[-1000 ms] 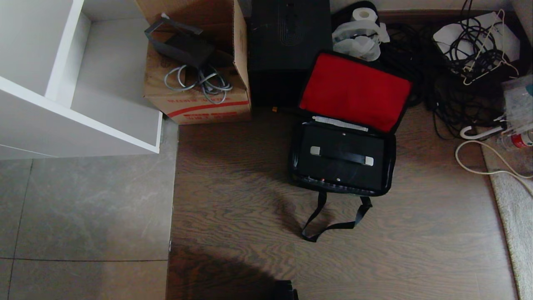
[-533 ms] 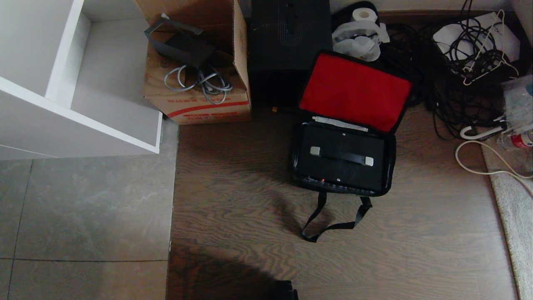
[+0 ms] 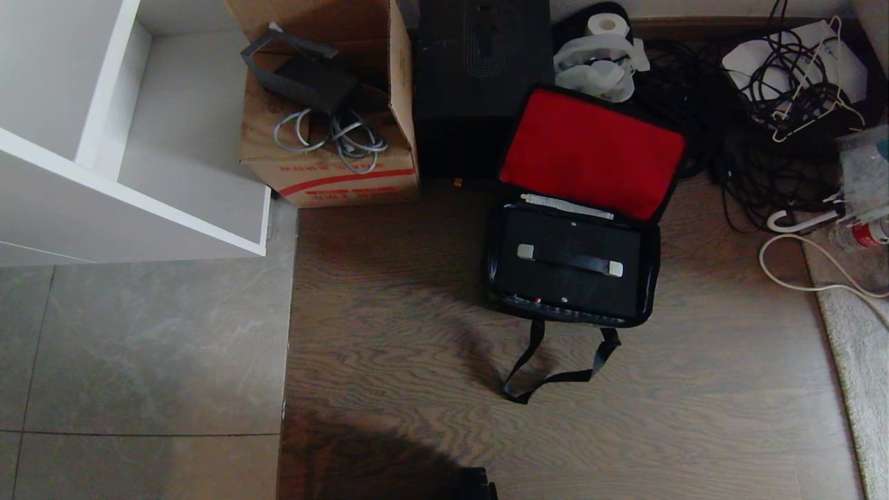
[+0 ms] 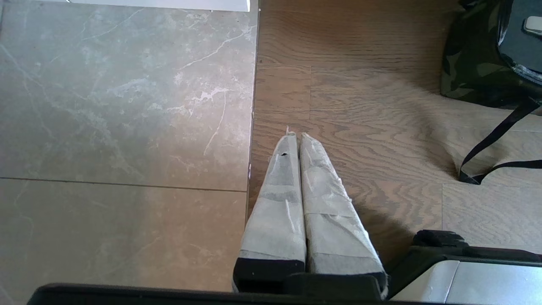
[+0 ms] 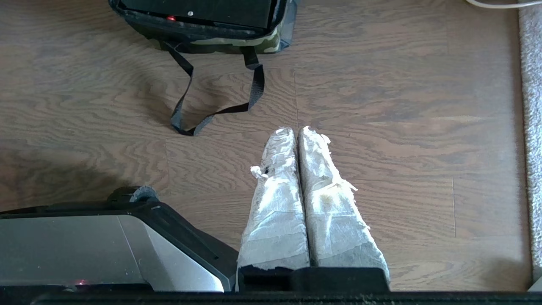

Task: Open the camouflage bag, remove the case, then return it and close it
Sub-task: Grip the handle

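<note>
The camouflage bag (image 3: pixel 649 278) lies open on the wood floor, its red-lined lid (image 3: pixel 590 151) propped back against the things behind it. Inside lies the flat black case (image 3: pixel 568 239), its black handle bar (image 3: pixel 569 260) with silver end brackets facing up. The bag's black strap (image 3: pixel 549 368) trails toward me. Neither arm shows in the head view. My left gripper (image 4: pixel 295 134) hangs shut and empty over the floor, with the bag's corner (image 4: pixel 465 63) far off to one side. My right gripper (image 5: pixel 295 129) is also shut and empty, short of the strap (image 5: pixel 216 114) and the bag's front wall (image 5: pixel 220 41).
A tall plain black box (image 3: pixel 483 76) and a brown carton (image 3: pixel 326 167) with cables stand behind and left of the bag. A white shelf unit (image 3: pixel 125 173) fills the far left. Tangled cables (image 3: pixel 764 125) and a pale rug (image 3: pixel 858 347) lie on the right.
</note>
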Controlling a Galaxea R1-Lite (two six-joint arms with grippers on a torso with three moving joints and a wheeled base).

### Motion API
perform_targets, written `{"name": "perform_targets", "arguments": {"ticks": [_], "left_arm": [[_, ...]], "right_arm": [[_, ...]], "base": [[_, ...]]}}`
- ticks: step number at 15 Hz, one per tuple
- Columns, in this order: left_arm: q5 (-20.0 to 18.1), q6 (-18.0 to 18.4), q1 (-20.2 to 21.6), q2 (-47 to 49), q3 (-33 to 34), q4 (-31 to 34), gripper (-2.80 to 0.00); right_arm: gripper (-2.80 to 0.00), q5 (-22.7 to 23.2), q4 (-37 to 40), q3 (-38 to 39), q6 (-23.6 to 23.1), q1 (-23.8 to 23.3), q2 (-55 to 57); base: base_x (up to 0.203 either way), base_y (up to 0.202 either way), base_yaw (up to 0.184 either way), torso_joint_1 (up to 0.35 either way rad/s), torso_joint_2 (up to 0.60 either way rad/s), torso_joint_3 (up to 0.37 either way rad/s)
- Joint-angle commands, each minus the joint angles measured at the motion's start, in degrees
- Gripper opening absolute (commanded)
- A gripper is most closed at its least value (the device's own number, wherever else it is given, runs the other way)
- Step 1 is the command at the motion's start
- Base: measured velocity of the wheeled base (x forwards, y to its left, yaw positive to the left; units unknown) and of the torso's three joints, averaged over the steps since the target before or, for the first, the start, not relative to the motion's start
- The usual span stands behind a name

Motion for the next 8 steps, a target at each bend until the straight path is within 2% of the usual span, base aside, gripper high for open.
{"name": "perform_targets", "arguments": {"ticks": [1,8], "left_arm": [[0.0,0.0,0.0,0.0,0.1,0.0,-2.80],[0.0,0.0,0.0,0.0,0.1,0.0,-2.80]], "right_arm": [[-2.80,0.0,0.0,0.0,0.0,0.0,0.1],[-2.80,0.0,0.0,0.0,0.0,0.0,0.1]], "base": [[0.000,0.000,0.000,0.000,0.00,0.000],[0.000,0.000,0.000,0.000,0.00,0.000]]}}
